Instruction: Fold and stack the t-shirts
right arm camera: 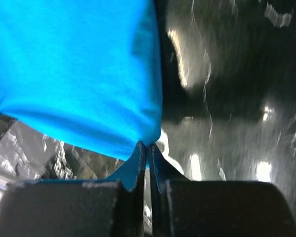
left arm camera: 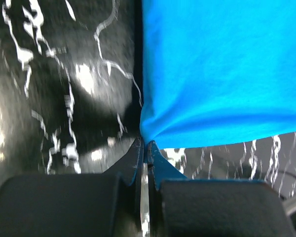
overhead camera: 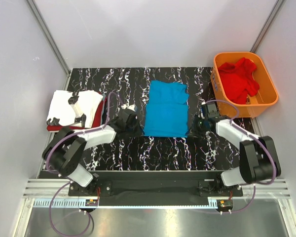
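While the blue t-shirt (overhead camera: 166, 109) lies flat left of the orange basket (overhead camera: 270, 84) from above, left wrist shows left jaws pinching just a corner tip, right wrist right jaws likewise: either could slip, skewing the fold.

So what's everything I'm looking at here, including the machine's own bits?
plain bright blue cloth t-shirt: one, blue, spread flat mid-table
white cloth t-shirt with black marks: one, white, folded at the far left, on top of the dark red one
dark red cloth t-shirt: one, dark red, under the white one, only its edges showing
brighter red cloth t-shirt: one, bright red, crumpled inside the basket
orange plastic basket: one, orange, right rear
black white-veined table: one, black, under the shirts
left gripper: one, black, pinching the blue shirt's near left corner
right gripper: one, black, pinching its near right corner
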